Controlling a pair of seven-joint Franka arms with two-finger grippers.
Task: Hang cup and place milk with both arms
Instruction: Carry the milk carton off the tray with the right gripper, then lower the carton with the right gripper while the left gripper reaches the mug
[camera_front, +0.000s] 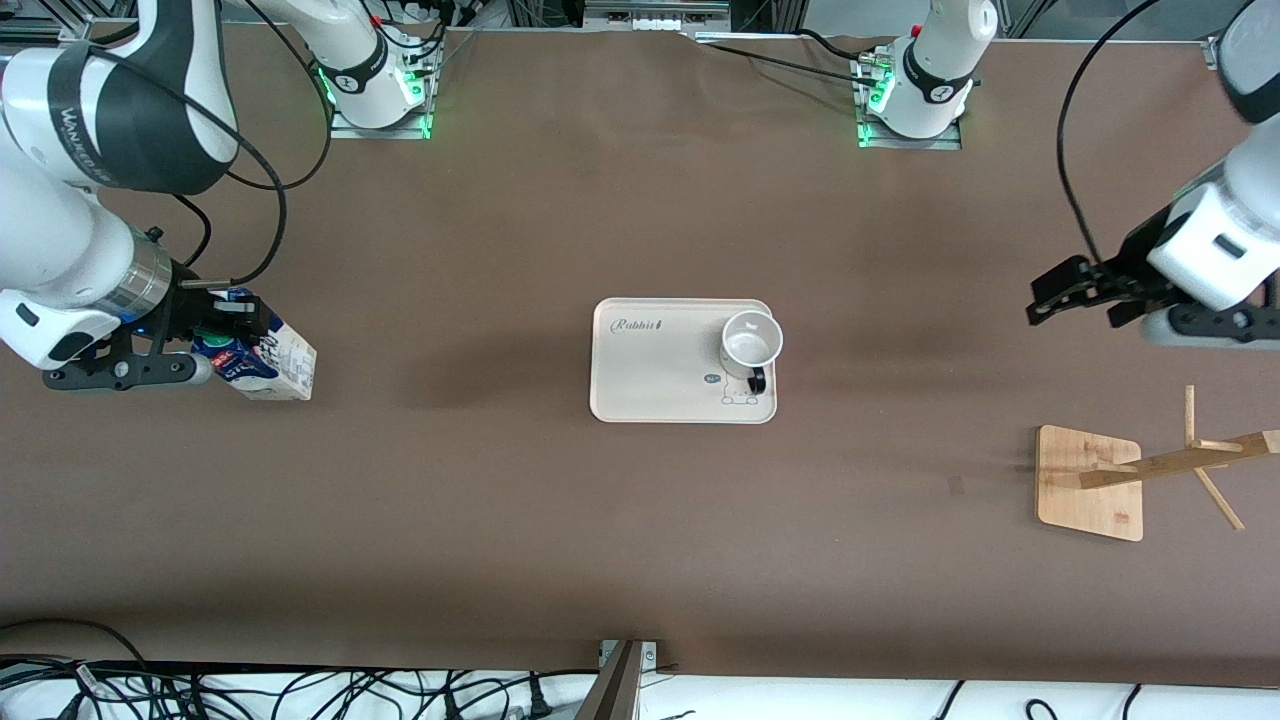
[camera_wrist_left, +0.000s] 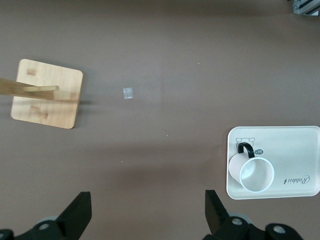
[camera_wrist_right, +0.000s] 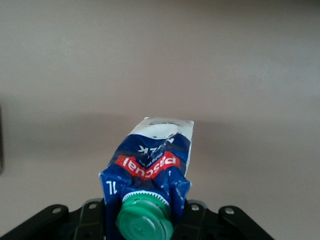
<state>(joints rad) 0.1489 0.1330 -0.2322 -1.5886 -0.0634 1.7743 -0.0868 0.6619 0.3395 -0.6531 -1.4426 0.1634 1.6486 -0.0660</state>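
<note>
Brown desk (camera_front: 520, 520). Right gripper (camera_front: 215, 325) clenched on milk (camera_front: 262, 358) at right arm's end. Left gripper (camera_front: 1085, 300) released, over bare desk. Cup (camera_front: 750, 345) on tray (camera_front: 650, 385) mid-desk.

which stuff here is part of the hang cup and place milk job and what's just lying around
Part of the job:
- cup, on the tray
- milk, in the right gripper
- wooden rack
- left gripper, open, over bare table

Just lying about:
- small pale scrap on the table near the rack
</note>
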